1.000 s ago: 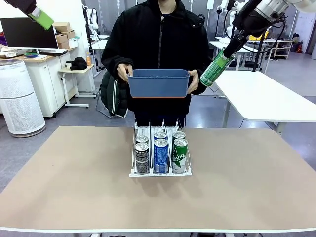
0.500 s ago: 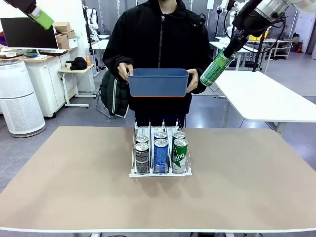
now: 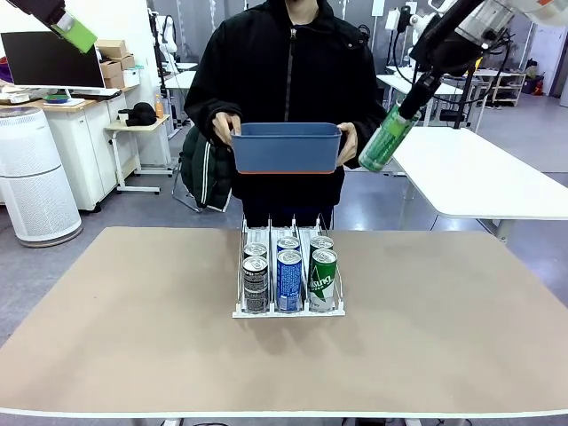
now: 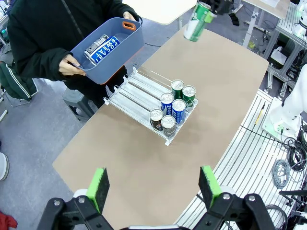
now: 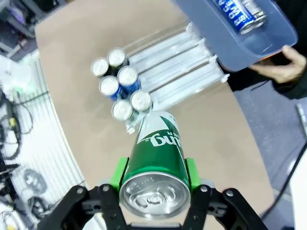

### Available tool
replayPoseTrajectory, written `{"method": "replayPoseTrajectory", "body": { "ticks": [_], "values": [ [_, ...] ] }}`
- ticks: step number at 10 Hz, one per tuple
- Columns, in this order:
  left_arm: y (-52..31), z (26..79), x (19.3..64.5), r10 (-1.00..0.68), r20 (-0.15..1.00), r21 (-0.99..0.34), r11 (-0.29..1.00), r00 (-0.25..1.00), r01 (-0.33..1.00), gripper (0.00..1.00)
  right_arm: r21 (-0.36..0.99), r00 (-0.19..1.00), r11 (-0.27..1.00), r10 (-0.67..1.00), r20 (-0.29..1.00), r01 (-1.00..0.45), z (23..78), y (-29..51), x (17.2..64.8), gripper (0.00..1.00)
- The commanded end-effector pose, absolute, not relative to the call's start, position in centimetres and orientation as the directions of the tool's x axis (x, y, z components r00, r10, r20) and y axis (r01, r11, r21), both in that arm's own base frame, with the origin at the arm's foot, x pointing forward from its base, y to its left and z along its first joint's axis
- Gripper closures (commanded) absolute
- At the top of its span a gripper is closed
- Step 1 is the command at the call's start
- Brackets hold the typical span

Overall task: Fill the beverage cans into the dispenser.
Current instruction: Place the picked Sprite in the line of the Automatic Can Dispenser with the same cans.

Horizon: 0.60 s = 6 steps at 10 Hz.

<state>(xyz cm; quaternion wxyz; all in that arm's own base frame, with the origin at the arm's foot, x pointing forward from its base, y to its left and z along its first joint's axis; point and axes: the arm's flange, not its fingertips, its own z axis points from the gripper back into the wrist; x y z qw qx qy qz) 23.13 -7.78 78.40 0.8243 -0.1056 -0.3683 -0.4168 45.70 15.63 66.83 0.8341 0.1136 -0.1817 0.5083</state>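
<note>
The white dispenser [image 3: 293, 229] stands mid-table with several beverage cans at its front end: black-and-silver [image 3: 256, 284], blue [image 3: 289, 280], green [image 3: 323, 279]. My right gripper [image 3: 414, 96] hangs high at the far right, shut on a tilted green can [image 3: 384, 139], beside the person's blue bin [image 3: 286, 146]. In the right wrist view the gripper [image 5: 155, 172] clamps this can [image 5: 158, 143] above the dispenser [image 5: 177, 72]. Up at the left my left gripper [image 3: 69, 28] is raised and open; the left wrist view has it [image 4: 154, 184] wide and empty, off to the side of the dispenser [image 4: 139, 93].
A person at the far side holds the blue bin [image 4: 129, 40] in both hands; a blue-and-white can [image 4: 101, 47] lies in it. The brown table [image 3: 133, 337] has free room on both sides of the rack. A white table [image 3: 479, 177] stands behind at the right.
My right gripper has moved the green can slightly down and turned it a little more upright. The left arm, the bin and the rack have stayed put.
</note>
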Motion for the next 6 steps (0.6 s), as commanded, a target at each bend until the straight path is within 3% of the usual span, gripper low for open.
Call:
{"method": "replayPoseTrajectory", "body": {
  "ticks": [1, 6],
  "values": [
    [-7.8, 78.4, 23.2, -0.599, 0.701, 0.125, 0.637, 0.387, 0.761, 0.00, -0.027, 0.385, 0.419, 0.856, 0.345, -0.908, 65.2, 16.3, 42.0, 0.42],
    [-7.8, 78.4, 23.2, -0.599, 0.701, 0.125, 0.637, 0.387, 0.761, 0.00, 0.025, 0.279, 0.282, 0.924, 0.261, -0.959, 57.5, 19.0, 37.8, 0.42]
  ]
}}
